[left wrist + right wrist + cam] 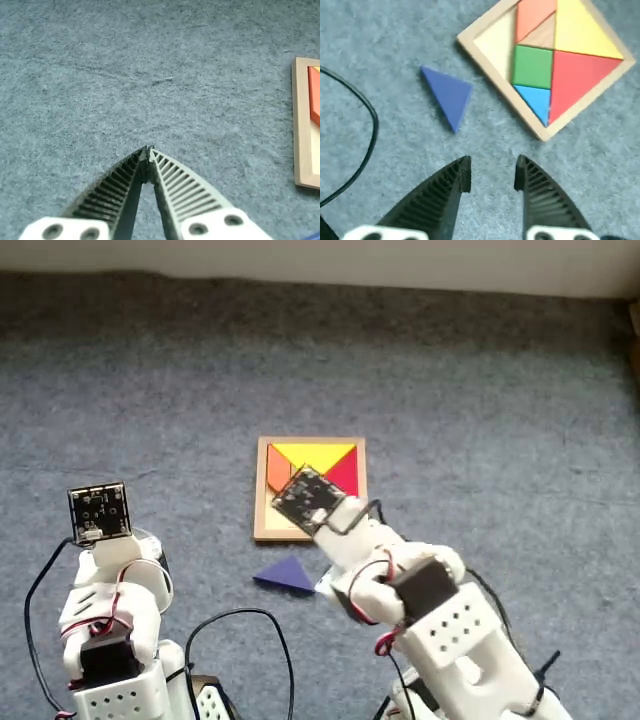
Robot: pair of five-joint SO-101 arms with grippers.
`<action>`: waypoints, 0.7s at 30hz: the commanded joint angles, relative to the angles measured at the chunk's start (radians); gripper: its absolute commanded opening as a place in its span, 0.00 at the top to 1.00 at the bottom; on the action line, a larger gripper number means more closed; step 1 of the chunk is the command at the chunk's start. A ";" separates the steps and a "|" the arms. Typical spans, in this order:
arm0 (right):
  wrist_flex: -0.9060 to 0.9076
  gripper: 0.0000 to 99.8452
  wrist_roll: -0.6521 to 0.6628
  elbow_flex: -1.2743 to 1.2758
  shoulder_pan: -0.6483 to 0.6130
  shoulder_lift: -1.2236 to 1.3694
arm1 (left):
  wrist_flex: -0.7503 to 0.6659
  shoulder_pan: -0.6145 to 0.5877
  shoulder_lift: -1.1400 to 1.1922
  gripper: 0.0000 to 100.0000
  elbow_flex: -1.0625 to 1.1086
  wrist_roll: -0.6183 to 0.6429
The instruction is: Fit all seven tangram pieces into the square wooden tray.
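One piece waits outside the tray, flat on the grey carpet (380, 40).

The right gripper (491, 172) hangs with jaws parted and holds nothing; the left gripper (147, 150) is closed on nothing, off to the side. Just beyond lies one dark blue wooden triangle (447, 95), near the one square wooden tray (544, 133). A grip may slip on its thin edge, or it may ride on the rim if not turned. Inside I count five coloured pieces (532, 66), one wood-toned triangle (543, 35) and one pale free corner (495, 42).

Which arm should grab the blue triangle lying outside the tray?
Right, probably. The right gripper is open near the blue triangle beside the tray; the left gripper is shut over carpet, farther off.
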 commanded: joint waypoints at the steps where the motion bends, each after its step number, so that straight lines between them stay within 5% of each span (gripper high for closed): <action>1: -0.002 0.74 0.006 -0.079 -0.119 0.114 | 0.006 -0.012 -0.041 0.97 -0.007 -0.031; 16: -0.277 0.72 0.072 -0.082 -0.191 0.455 | 0.003 -0.015 -0.039 0.97 0.007 -0.094; 21: -0.344 0.72 0.072 -0.084 -0.189 0.572 | -0.028 -0.134 -0.039 0.97 0.008 -0.094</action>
